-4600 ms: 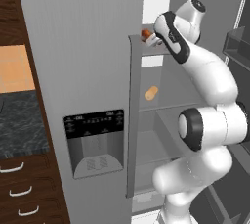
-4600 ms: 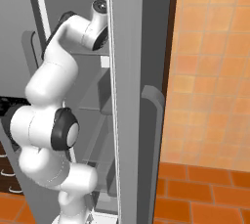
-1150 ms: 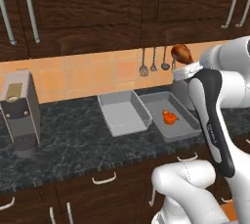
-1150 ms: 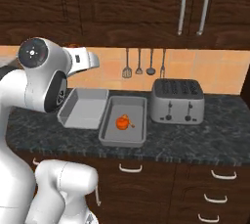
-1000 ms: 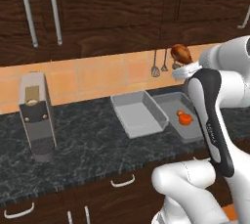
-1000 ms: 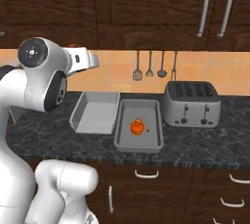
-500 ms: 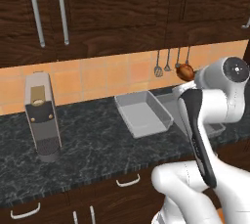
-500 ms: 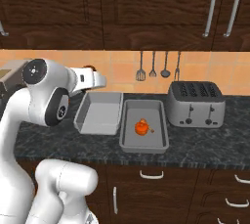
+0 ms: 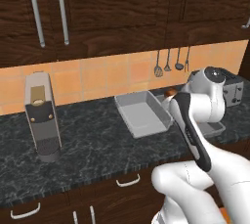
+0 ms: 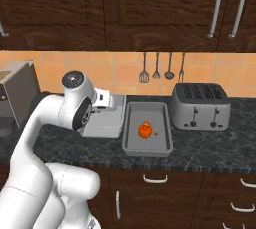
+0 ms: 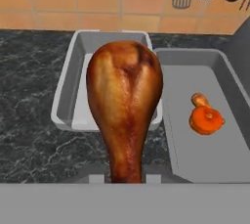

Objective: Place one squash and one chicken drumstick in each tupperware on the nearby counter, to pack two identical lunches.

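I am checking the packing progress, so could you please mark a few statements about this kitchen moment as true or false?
1. The gripper is shut on the chicken drumstick. True.
2. The squash lies in the tupperware next to the toaster. True.
3. Both tupperware trays hold a squash. False: the left tupperware has none in it.
4. The toaster stands left of both trays in the right base view. False: it stands to their right.
5. Utensils hang on the tiled wall above the counter. True.
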Motion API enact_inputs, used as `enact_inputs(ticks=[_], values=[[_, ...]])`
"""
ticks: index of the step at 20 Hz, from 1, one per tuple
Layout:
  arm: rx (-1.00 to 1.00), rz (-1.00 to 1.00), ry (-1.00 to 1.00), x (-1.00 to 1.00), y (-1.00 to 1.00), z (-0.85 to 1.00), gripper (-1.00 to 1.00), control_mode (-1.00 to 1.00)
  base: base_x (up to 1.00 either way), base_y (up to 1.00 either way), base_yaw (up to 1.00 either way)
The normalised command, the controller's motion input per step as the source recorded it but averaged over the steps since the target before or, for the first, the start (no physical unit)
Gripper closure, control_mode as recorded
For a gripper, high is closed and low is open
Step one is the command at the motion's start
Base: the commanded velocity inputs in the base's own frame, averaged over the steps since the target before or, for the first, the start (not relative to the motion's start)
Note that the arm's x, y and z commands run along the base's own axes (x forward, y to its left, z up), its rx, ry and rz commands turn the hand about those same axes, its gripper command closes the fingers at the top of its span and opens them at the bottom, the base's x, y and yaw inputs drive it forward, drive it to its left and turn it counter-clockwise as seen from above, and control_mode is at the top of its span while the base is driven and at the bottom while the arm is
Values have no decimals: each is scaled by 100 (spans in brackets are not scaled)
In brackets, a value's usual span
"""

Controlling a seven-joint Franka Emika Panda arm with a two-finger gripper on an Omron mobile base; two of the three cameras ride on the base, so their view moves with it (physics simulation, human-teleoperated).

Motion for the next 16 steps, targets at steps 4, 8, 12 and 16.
enact_inputs(ticks=[4, 8, 12, 16], values=[[6, 0, 24, 63, 11, -37, 100, -100, 0, 0, 0], [2, 1, 9, 58, 0, -56, 100, -100, 0, 0, 0], [0, 4, 0, 60, 4, -70, 100, -100, 0, 0, 0], [0, 4, 0, 56, 5, -61, 100, -100, 0, 0, 0]])
